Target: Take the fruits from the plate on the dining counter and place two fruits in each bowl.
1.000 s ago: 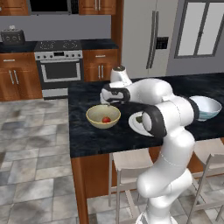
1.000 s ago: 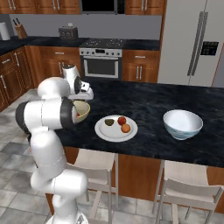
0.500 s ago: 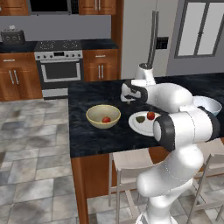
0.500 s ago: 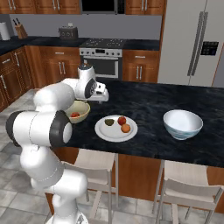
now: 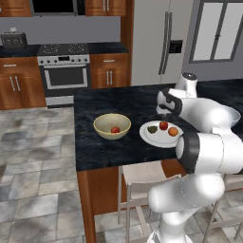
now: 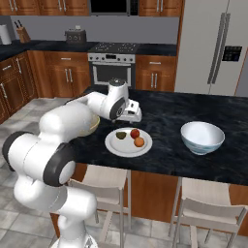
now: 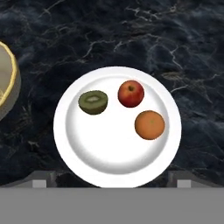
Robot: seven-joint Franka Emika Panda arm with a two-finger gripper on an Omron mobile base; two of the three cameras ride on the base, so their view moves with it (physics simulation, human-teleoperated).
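On the black dining counter [image 5: 95, 102] stands the white plate [image 5: 159, 139] with three fruits: a dark green one [image 5: 152, 128], a red one [image 5: 163, 125] and an orange one [image 5: 173, 131]. In the hand view the plate [image 7: 109, 153] lies straight below, with the green fruit [image 7: 93, 102], red fruit [image 7: 131, 93] and orange fruit [image 7: 149, 124] on it. A second red fruit [image 5: 115, 129] lies in the tan-yellow bowl [image 5: 102, 124]. The white bowl [image 6: 202, 137] stands right of the plate [image 6: 116, 147]. My gripper [image 6: 131, 116] hangs open and holds nothing, well above the plate.
My white arm covers most of the tan bowl [image 6: 93, 127] in the right base view. Stools [image 6: 104, 181] stand under the counter's near edge. A steel oven [image 5: 64, 78] and a fridge [image 5: 156, 42] line the far wall.
The arm has swung right, from above the tan bowl to above the plate. The red fruit stays in the tan bowl; the three fruits on the plate have not moved.
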